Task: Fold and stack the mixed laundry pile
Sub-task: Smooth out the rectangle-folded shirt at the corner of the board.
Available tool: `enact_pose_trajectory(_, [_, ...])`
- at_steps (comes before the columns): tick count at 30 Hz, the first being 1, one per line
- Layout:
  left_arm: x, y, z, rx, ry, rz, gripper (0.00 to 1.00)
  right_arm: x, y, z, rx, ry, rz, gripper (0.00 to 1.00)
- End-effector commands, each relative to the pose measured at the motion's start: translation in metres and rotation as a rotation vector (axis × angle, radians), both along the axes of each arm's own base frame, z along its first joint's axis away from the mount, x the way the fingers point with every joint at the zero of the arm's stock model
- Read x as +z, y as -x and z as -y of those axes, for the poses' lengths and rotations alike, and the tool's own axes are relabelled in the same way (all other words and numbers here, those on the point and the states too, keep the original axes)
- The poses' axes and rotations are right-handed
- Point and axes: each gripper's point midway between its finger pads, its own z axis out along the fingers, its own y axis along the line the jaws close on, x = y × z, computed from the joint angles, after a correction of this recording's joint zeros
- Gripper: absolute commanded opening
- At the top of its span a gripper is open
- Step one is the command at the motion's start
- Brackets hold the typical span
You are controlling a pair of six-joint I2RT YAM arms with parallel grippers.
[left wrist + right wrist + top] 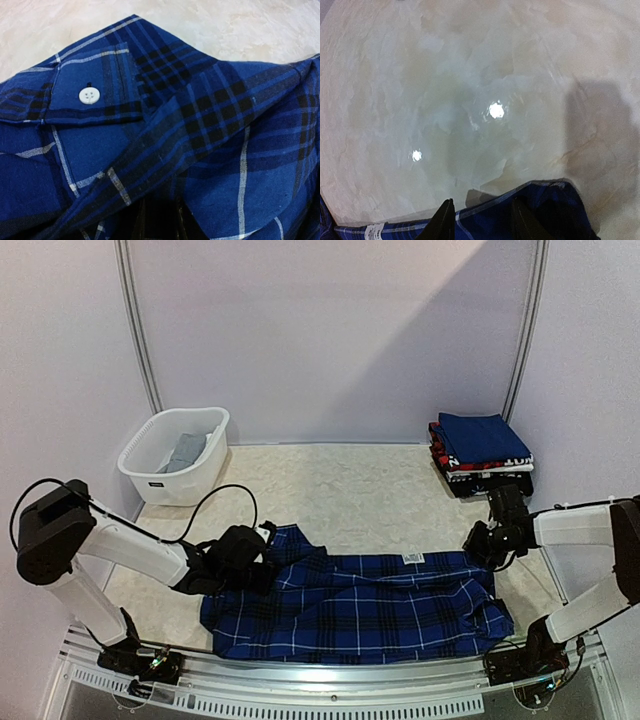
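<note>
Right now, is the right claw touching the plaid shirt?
Hard to tell. The right wrist view shows the plaid shirt with its edge beneath the part-open right claw, the cloth not gripped by the dark fingers.

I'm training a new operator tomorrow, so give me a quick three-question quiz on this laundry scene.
1. True or false: the plaid shirt lies inside the white basket.
2. What colour is the top garment of the folded stack at the table's far right? A white, B blue, C grey.
3. Fill in: the shirt's white button shows in the ___ wrist view.
Key: 1 false, it is spread on the table at the near edge; 2 B; 3 left.
</note>
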Motion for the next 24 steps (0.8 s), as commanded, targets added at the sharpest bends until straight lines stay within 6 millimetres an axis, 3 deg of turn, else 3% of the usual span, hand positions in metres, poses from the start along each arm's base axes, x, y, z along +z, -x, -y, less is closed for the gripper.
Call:
enact_pose_trajectory(1, [-0.003, 0.003, 0.002, -0.004, 0.002, -0.002, 0.2, 0.01, -0.019, 0.017, -0.055, 0.057, 0.034, 0.39])
enact_pose_trajectory(5, [0.014, 0.001, 0.006, -0.01, 0.026, 0.017, 0.2, 0.035, -0.027, 0.013, -0.016, 0.058, 0.076, 0.39])
enact_pose_trajectory(10, [0.031, -0.001, 0.008, -0.017, 0.037, 0.04, 0.2, 0.077, -0.023, 0.004, 0.05, 0.052, 0.134, 0.41])
enact_pose_trajectory(16, [0.037, -0.001, 0.012, -0.027, 0.059, 0.047, 0.21, 0.119, -0.002, -0.039, 0.194, 0.026, 0.196, 0.42])
enact_pose_trajectory(20, [0.036, -0.001, 0.013, -0.029, 0.063, 0.046, 0.21, 0.122, 0.018, -0.075, 0.303, -0.036, 0.192, 0.42])
enact_pose_trajectory(24, [0.035, 0.0, 0.013, -0.032, 0.066, 0.046, 0.21, 0.11, 0.037, -0.117, 0.424, -0.089, 0.148, 0.42])
